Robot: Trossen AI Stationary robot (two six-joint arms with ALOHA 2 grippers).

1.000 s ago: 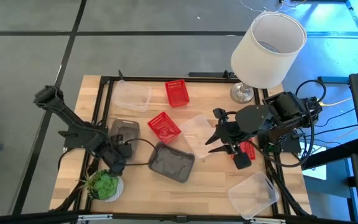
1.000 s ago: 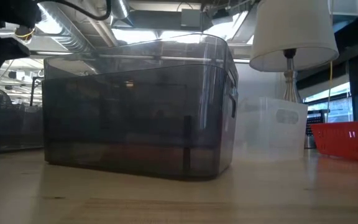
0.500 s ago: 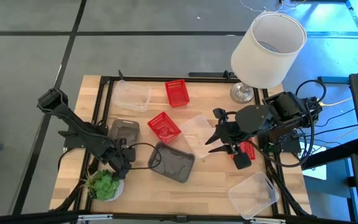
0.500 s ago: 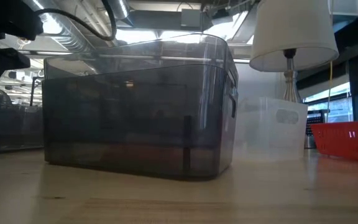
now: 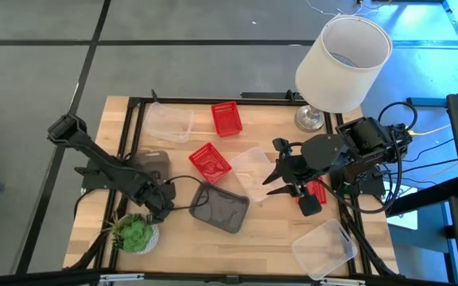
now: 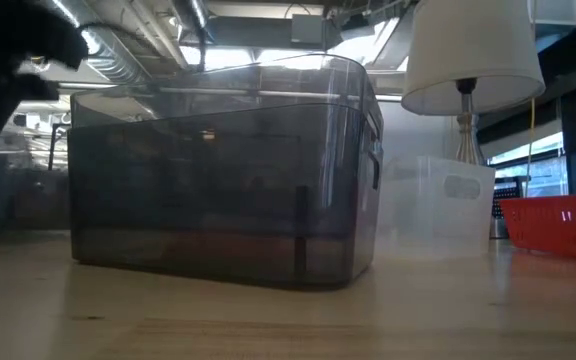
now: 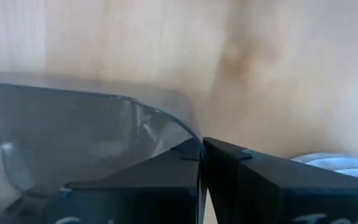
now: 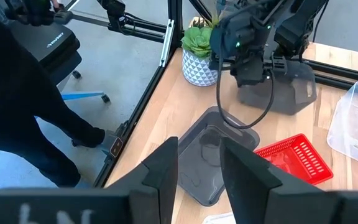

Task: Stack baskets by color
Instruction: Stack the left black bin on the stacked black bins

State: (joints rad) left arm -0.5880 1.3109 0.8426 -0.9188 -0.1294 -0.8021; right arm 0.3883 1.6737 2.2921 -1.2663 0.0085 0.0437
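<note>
- No stacks showing yet: baskets lying singly across the desk (image 5: 173, 242).
- Red ones (image 5: 226, 118), (image 5: 210, 161) near the middle, a third (image 5: 317, 191) under the right arm.
- Grey ones (image 5: 219, 208), (image 5: 154, 164) at left; clear ones (image 5: 169, 122), (image 5: 253, 170), (image 5: 324, 247) scattered.
- Left gripper (image 5: 164, 206) sitting between the greys, jaws closed on the rim of one.
- Right gripper (image 5: 281, 179) hovering over a clear one, jaws partly apart, empty.
- Nearly all sorting left, I'd say.

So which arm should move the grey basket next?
Probably the left. The left gripper is shut at the rim of a grey basket, with the other grey basket right beside it. The right gripper hangs open across the table, over a clear basket.
</note>
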